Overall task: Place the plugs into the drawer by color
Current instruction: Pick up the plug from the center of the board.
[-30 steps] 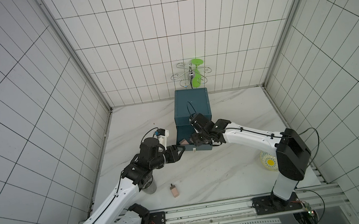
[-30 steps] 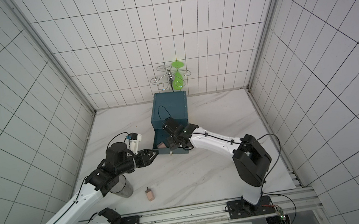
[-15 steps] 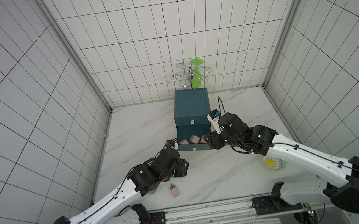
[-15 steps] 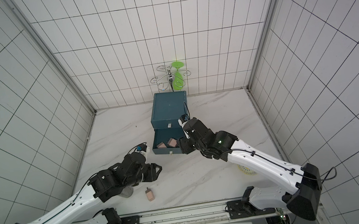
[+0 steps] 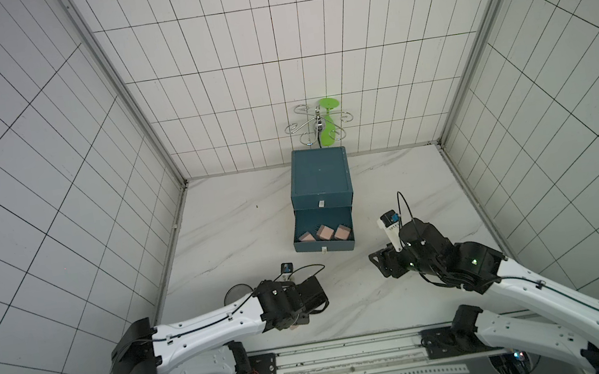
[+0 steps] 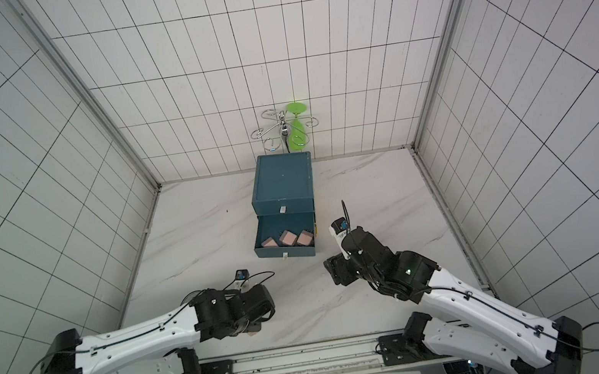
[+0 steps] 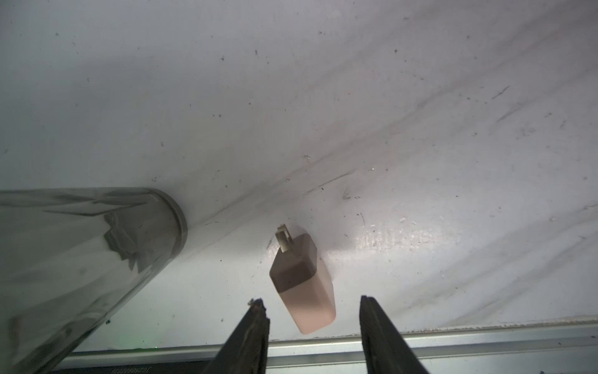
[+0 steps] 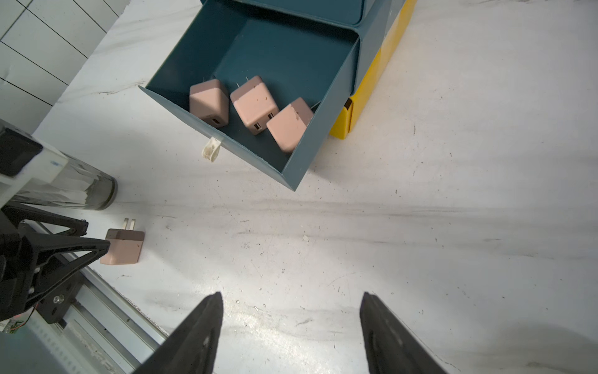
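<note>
Near the front rail, a loose pink plug (image 7: 304,285) lies flat on the surface (image 7: 420,97), prongs pointing away from the left claw (image 7: 312,301). Left wrist view: claw released, one finger on either side of the plug, gaps on both sides, no grip. A glass (image 7: 81,259) stands just beside it. In both top views the left arm hides nearly all of this plug.

Right wrist view: right claw (image 8: 292,296) released, nothing between its fingers, above bare surface. The lower drawer (image 8: 301,155) stands open, with three pink plugs (image 8: 254,103) lined up along its front wall. This view alone shows their USB ports and a yellow box (image 8: 365,94) against the cabinet (image 5: 319,171).
</note>
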Available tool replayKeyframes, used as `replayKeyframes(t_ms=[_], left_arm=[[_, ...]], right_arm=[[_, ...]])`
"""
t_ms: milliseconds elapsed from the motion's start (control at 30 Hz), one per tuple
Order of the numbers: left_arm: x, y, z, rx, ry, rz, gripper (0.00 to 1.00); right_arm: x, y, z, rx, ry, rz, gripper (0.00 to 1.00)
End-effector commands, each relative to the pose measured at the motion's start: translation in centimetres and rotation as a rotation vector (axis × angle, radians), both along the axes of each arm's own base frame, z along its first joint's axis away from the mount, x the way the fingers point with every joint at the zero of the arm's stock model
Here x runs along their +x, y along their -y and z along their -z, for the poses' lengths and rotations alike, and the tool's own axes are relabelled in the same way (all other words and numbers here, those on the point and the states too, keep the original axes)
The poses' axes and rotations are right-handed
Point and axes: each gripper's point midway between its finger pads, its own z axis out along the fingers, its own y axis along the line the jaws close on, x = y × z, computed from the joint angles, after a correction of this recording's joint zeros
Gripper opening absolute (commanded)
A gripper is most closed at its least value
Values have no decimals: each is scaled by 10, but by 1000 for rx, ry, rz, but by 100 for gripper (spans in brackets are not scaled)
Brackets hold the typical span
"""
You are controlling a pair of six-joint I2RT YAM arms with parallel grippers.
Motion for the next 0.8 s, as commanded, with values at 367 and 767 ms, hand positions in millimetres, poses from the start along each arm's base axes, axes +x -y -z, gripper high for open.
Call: replayKeyframes(t_ms=[367,767], left_arm=[[-5,7,42,57,-68,-13,39],[16,37,8,-54,-17,83,0]], right_arm=[[5,2,19,-32,13,5,72],[3,-1,17,-18,17,-15,70]])
